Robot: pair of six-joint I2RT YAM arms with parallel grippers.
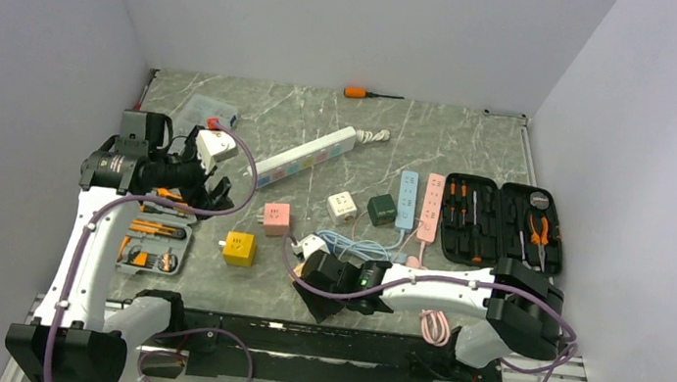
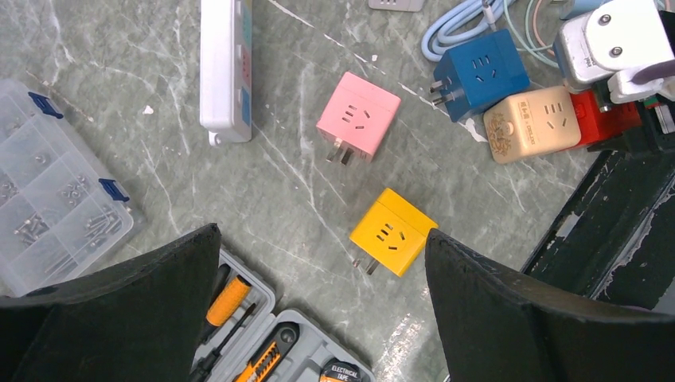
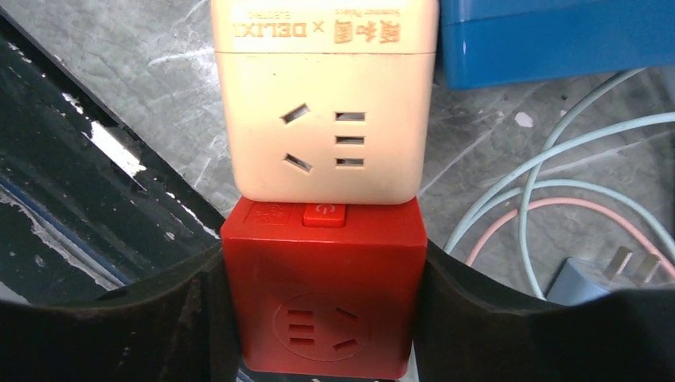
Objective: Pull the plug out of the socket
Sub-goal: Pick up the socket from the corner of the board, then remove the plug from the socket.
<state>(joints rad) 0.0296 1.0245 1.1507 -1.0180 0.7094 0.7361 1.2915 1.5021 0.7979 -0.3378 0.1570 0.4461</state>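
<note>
Right arm: lies low, reaching left from its base along the near edge of the table [image 1: 441,135], forearm close to level. The right gripper [image 3: 322,302] sits a little left of the middle of that edge.

Its fingers [image 3: 191,318] are clamped on the red cube socket [image 3: 322,263], one pad flat on each side. The socket face with the round outline points at the wrist camera.

The beige cube plug [image 3: 322,135] is butted end-on against the far face of the red cube. No gap is visible, so the two are mated. A blue cube [image 2: 481,72] sits just beside the beige one, touching or nearly so; I can't tell which. Light blue and pink cables [image 3: 525,207] loop on the table to the right of the pair.

Left arm: upper link stands up from the near left corner and the wrist is bent over to the right, held high above the left part of the table. The left gripper [image 2: 322,235] has its jaws spread wide with nothing in them. It looks down on the yellow cube [image 2: 392,231], with the pink cube [image 2: 358,115] farther on.

A white power strip [image 2: 225,64], a clear parts box [image 2: 48,191] and an open tool kit [image 2: 271,350] lie on the left side.
</note>
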